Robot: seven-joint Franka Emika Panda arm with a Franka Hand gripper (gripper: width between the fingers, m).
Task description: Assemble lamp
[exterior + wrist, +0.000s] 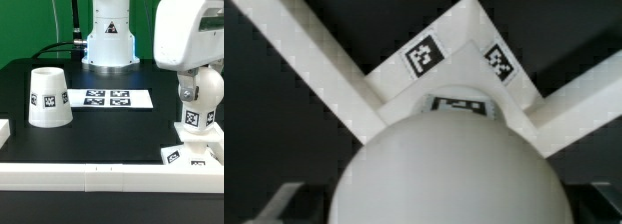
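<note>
My gripper (pixel 198 88) is shut on the round white bulb (pixel 200 100) at the exterior view's right and holds it upright, its tagged neck pointing down. The flat square base block (pixel 190 153) lies right under it by the front rail; I cannot tell whether they touch. In the wrist view the bulb (pixel 446 165) fills the middle between my fingers, with the gripper (pixel 438 208) around it, and the tagged base block (pixel 455 62) sits beyond it. The tapered shade (pixel 49 97) stands mouth down at the exterior view's left, far from the gripper.
The marker board (pixel 107 98) lies flat mid-table. The robot's base (pixel 108 40) stands at the back. A white rail (pixel 100 176) runs along the table's front edge, and a white piece (pixel 3 130) shows at the left edge.
</note>
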